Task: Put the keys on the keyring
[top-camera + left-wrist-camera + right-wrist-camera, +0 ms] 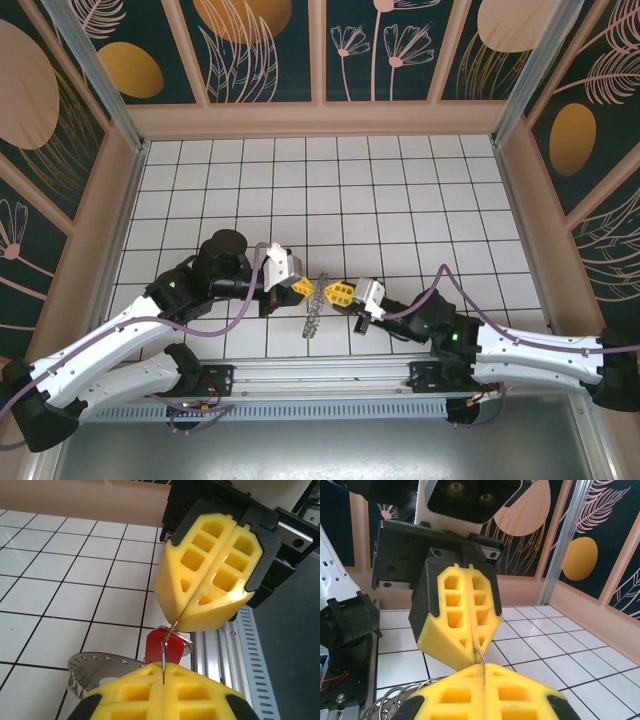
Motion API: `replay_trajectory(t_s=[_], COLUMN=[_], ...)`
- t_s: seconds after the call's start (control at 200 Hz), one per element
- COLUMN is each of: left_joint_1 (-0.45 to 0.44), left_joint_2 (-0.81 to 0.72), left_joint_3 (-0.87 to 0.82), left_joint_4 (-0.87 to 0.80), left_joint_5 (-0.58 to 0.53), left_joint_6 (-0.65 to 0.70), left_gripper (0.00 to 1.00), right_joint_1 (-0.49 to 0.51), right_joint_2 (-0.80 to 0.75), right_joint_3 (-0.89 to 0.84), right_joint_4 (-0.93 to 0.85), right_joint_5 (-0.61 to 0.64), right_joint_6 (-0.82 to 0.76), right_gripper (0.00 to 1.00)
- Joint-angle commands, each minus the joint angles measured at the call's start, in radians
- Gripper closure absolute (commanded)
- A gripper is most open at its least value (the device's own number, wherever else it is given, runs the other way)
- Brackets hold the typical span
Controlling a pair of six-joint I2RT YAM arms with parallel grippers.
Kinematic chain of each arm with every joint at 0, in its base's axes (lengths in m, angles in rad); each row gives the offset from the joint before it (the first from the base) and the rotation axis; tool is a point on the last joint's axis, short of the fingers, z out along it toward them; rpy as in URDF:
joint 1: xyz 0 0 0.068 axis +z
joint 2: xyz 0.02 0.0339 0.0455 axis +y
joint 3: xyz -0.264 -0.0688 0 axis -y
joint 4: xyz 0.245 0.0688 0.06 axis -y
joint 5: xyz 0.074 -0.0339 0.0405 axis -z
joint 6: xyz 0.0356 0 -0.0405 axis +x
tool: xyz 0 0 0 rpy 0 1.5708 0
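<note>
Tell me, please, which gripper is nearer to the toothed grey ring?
Left. The left gripper sits close beside the toothed ring, which pokes out next to its fingertips; the right gripper is across the thin wire loop both pinch, farther off.

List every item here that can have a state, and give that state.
left gripper, jaws shut on the wire loop.
right gripper, jaws shut on the wire loop.
wire loop, pinched by both grippers.
red key, just behind the wire loop; threaded or not, cannot tell.
toothed ring, ungripped, partly hidden by the left gripper.
</note>
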Motion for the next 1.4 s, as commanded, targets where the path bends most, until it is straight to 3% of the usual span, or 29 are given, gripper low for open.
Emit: replay_trajectory(t_s=[0.0,0.901,1.396], left_joint_1=[-0.006,-0.006,-0.006], left_joint_2=[-0.018,-0.006,-0.008], left_joint_3=[-0.001,0.000,-0.004], left_joint_4=[0.057,0.068,0.083], left_joint_5=[0.016,0.013,0.022], left_joint_6=[0.012,-0.006,-0.021], left_gripper=[1.00,1.00,1.00], right_joint_1=[-0.009,-0.034,-0.017], right_joint_2=[0.004,0.006,-0.012], right_joint_3=[-0.002,-0.013,-0.030], right_joint_4=[0.026,0.036,0.014], right_joint_5=[-0.007,-0.083,-0.040], right_joint_6=[0.021,0.008,-0.018], right_gripper=[1.00,1.00,1.00])
